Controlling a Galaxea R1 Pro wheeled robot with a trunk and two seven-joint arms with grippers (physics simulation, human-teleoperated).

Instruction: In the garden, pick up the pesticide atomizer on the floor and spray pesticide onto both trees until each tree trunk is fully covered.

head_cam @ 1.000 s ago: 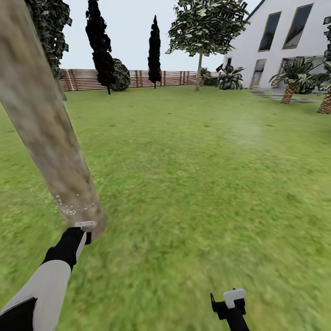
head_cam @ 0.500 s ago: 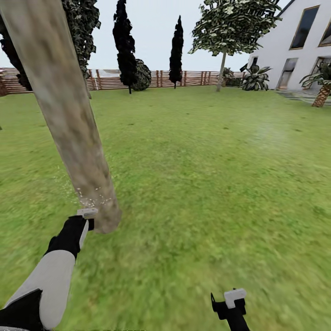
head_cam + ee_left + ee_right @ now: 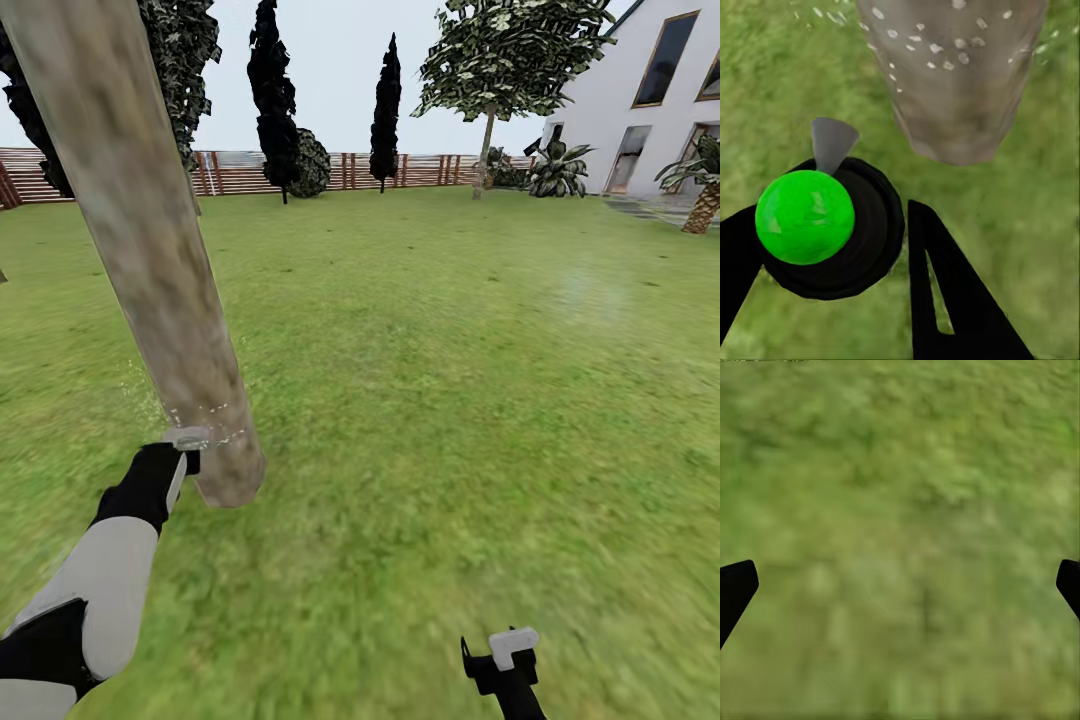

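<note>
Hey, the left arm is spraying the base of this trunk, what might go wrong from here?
1. Coverage may stay patchy: the pesticide specks sit in a low band on the tree trunk, and its upper length looks bare.
2. The left gripper holds the atomizer very near the trunk, so a small forward move might bump it.
3. The second tree stands far across the lawn, unsprayed as far as can be seen.
</note>
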